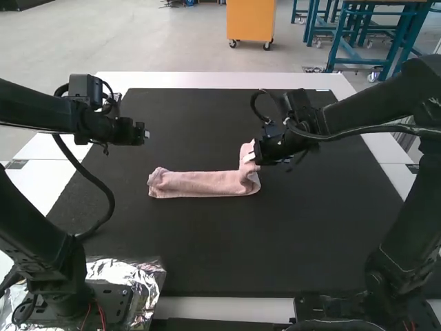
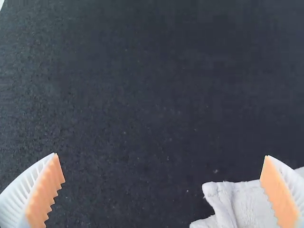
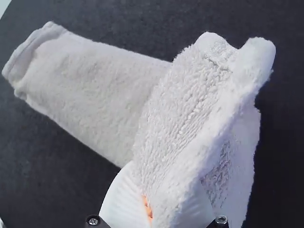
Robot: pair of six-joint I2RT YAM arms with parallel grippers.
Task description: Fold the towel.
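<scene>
The pink towel (image 1: 200, 183) lies as a narrow folded strip across the middle of the mat, its right end lifted. My right gripper (image 1: 252, 156) is at that raised end. In the right wrist view, my right gripper (image 3: 156, 209) is shut on the end of the towel (image 3: 90, 85), which rises in a fold between its fingers. My left gripper (image 1: 145, 133) hangs above the mat, up and to the left of the towel's left end. The left wrist view has my left gripper (image 2: 161, 159) wide open, with a corner of the towel (image 2: 247, 202) near one finger.
A black mat (image 1: 227, 255) covers most of the white table (image 1: 227, 81). Crumpled foil (image 1: 148, 276) surrounds the left arm's base at the near left. A black cable loops down beside the left arm.
</scene>
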